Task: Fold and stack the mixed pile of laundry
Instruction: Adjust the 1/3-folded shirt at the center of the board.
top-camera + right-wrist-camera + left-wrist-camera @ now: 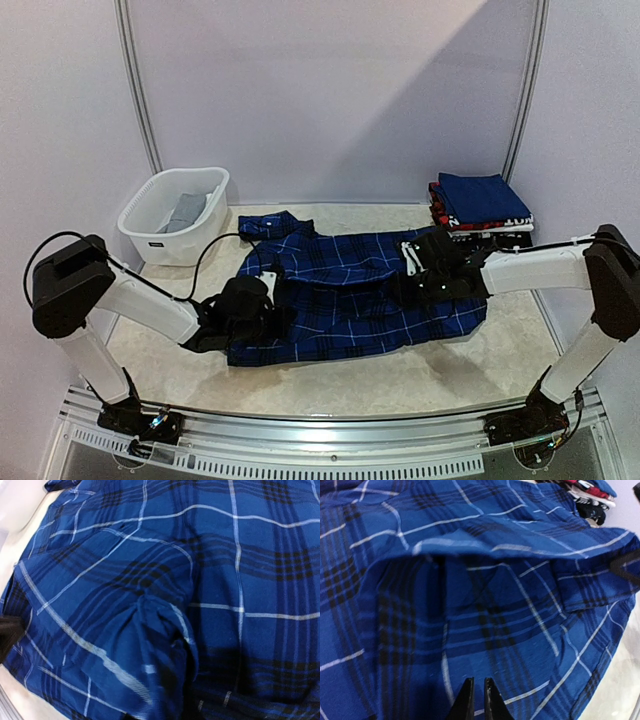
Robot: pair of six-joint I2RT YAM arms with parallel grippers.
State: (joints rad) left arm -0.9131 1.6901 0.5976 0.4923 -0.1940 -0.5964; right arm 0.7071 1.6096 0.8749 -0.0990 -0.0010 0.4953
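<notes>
The dark blue plaid shirt [360,290] from the laundry pile lies spread across the middle of the table. My left gripper [262,300] rests on its left edge. In the left wrist view its black fingers [466,700] stand almost together, with none of the plaid cloth [485,610] pinched between them yet. My right gripper [418,275] sits low on the shirt's right part. In the right wrist view its fingers are hidden under a bunched pucker of plaid cloth [160,630] gathered where the jaws meet. A grey garment [185,212] lies in the basket.
A white basket [140,215] stands at the back left. A stack of folded clothes [480,205] with a dark blue piece on top sits at the back right. A sleeve of the shirt [265,225] reaches toward the basket.
</notes>
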